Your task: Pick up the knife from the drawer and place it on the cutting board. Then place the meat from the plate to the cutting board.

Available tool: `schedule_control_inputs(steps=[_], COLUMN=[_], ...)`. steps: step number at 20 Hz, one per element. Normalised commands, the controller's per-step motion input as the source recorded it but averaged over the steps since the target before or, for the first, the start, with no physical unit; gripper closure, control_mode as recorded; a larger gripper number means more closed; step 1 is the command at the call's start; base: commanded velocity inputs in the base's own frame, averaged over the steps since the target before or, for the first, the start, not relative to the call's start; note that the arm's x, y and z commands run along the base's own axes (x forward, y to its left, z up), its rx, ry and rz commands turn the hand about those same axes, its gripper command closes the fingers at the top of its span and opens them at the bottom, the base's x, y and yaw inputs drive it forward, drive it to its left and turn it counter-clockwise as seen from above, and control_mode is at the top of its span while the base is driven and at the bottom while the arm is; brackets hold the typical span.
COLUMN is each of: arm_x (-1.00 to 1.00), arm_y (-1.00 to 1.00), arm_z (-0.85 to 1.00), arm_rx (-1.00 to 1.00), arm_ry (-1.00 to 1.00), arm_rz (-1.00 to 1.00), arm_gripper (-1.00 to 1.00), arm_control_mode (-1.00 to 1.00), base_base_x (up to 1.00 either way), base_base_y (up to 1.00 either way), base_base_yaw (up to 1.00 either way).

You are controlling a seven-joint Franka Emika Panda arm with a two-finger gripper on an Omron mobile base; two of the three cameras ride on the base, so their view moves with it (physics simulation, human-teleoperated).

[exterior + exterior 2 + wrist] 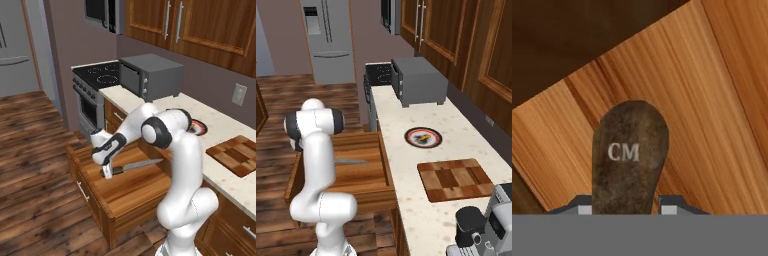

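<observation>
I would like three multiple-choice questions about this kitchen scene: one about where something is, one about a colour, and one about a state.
1. Where is the knife?
A. on the cutting board
B. in the open drawer
C. on the plate

2. What colour is the knife's handle in the hand view?
A. dark brown
B. bright blue
C. white

3. What is the state of the hand?
A. wide open above the counter
B. shut on the plate's rim
C. shut on the knife's handle

Answers:
1. B: the left base view shows the blade lying over the wooden floor of the drawer, while the cutting board is bare.
2. A: the handle is dark brown with the pale letters CM.
3. C: the fingertips sit on either side of the handle, down in the drawer, far from the plate.
</observation>
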Motion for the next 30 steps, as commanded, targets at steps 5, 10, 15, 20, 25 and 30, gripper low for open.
schedule_control_inputs(steps=[5, 10, 15, 20, 25, 30], arm_x=[-0.51, -0.3, -0.07, -0.05, -0.06, -0.09], arm_y=[0.4, 0.19, 0.27, 0.33, 0.19, 0.15], arm_z=[0.61, 0.66, 0.51, 0.25, 0.06, -0.14], arm_rx=[-0.17, -0.11, -0.05, 0.0, 0.02, 0.2], arm_ry=[-0.07, -0.09, -0.03, -0.16, -0.13, -0.16], arm_rz=[0.0, -0.13, -0.23, -0.01, -0.03, -0.09], arm_gripper=[1.0, 1.0, 1.0, 1.0, 1.0, 1.0], arm_control_mode=[-1.0, -1.0, -1.0, -1.0, -1.0, -1.0], base_base_x=[0.0, 0.0, 0.0, 0.0, 0.0, 0.0], base_base_y=[0.0, 0.0, 0.0, 0.0, 0.0, 0.0], base_base_yaw=[0.0, 0.0, 0.0, 0.0, 0.0, 0.0])
